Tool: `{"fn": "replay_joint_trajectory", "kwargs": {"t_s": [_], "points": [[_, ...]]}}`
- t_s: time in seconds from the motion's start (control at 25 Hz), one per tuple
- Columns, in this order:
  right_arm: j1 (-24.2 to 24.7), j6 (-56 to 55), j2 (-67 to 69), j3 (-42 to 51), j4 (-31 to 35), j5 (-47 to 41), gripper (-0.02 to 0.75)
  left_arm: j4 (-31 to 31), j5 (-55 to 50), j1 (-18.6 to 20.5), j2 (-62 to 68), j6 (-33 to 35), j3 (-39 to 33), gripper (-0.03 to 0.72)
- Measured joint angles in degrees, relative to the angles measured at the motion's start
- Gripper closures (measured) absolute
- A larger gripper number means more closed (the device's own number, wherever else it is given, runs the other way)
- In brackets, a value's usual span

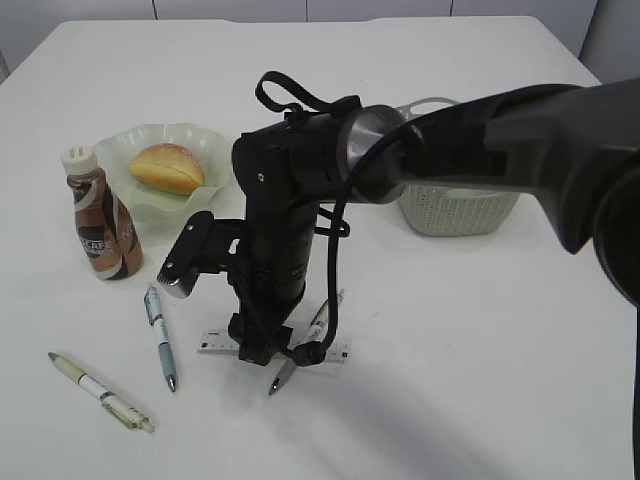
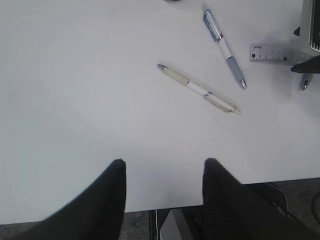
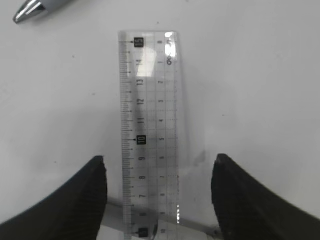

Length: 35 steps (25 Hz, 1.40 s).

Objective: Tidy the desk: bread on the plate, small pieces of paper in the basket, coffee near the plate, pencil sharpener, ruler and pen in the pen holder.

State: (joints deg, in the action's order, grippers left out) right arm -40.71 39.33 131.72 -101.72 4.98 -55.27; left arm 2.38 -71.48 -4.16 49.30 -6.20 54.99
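The clear ruler (image 3: pixel 149 125) lies flat on the white desk (image 1: pixel 480 350), with a pen (image 1: pixel 318 322) crossing beneath its near end. My right gripper (image 3: pixel 159 167) hovers over it, open, a finger on each side and neither touching; the exterior view shows this gripper (image 1: pixel 262 350) pointing down at the ruler (image 1: pixel 222 342). The bread (image 1: pixel 168 168) rests on the green plate (image 1: pixel 150 205), and the coffee (image 1: pixel 100 215) stands just left of it. My left gripper (image 2: pixel 165 170) is open and empty above the desk's front edge. The pen holder, pencil sharpener and paper pieces are out of view.
A blue pen (image 1: pixel 160 335) and a cream pen (image 1: pixel 100 392) lie on the desk left of the ruler, both also in the left wrist view. The sage-green basket (image 1: pixel 455 210) stands at the back right, partly behind the right arm (image 1: pixel 520 120).
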Motion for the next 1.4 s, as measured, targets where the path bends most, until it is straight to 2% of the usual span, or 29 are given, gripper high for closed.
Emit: {"fn": "replay_joint_trajectory", "kwargs": {"t_s": [1.4], "points": [[0.0,0.09,0.12,0.0,0.0,-1.53,0.249,0.1,0.0,0.0,-0.34,0.0,0.0,0.334]]}}
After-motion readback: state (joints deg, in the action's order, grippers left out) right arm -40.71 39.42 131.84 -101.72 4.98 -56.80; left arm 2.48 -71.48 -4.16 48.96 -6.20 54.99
